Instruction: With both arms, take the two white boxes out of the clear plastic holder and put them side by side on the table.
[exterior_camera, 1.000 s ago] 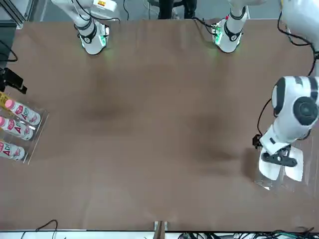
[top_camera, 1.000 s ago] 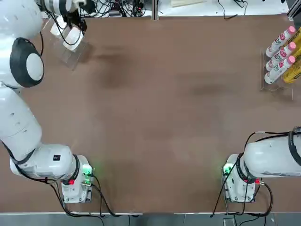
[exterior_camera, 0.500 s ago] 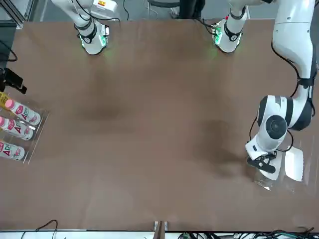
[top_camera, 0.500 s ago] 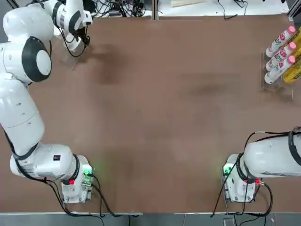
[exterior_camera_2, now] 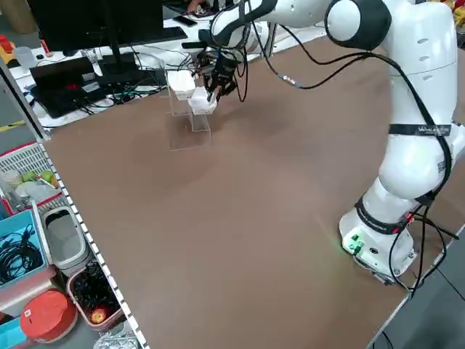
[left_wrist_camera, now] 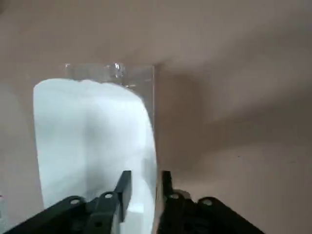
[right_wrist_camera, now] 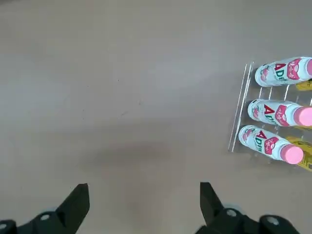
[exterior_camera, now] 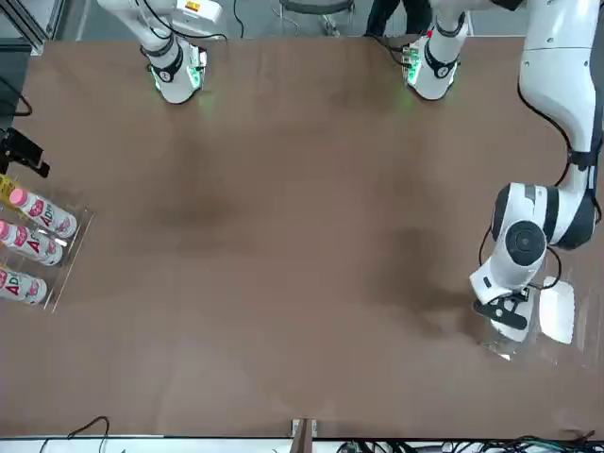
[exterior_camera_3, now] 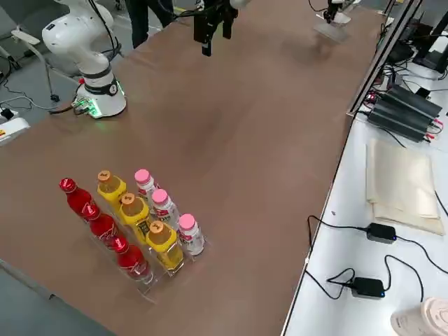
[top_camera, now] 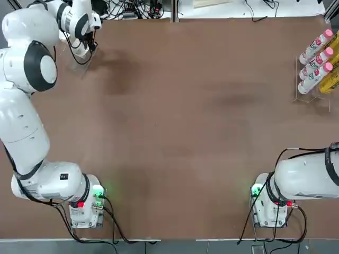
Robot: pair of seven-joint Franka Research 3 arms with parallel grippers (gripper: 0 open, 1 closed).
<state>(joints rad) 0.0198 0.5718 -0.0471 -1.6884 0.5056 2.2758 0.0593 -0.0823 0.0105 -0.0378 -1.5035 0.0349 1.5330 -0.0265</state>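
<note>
While right hand [right_wrist_camera: 141, 204] hangs released, left hand [left_wrist_camera: 145, 187] closing at white box [left_wrist_camera: 92, 146], clear plastic holder [exterior_camera_2: 190, 127]

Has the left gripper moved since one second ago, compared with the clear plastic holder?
Yes. In the front view the left gripper has shifted toward that picture's left over the clear plastic holder, uncovering more of the white box.

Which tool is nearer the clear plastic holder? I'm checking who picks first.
Left. The left tool is right at the clear plastic holder, its fingers at the edge of a white box. The right tool hangs far across the table.
</note>
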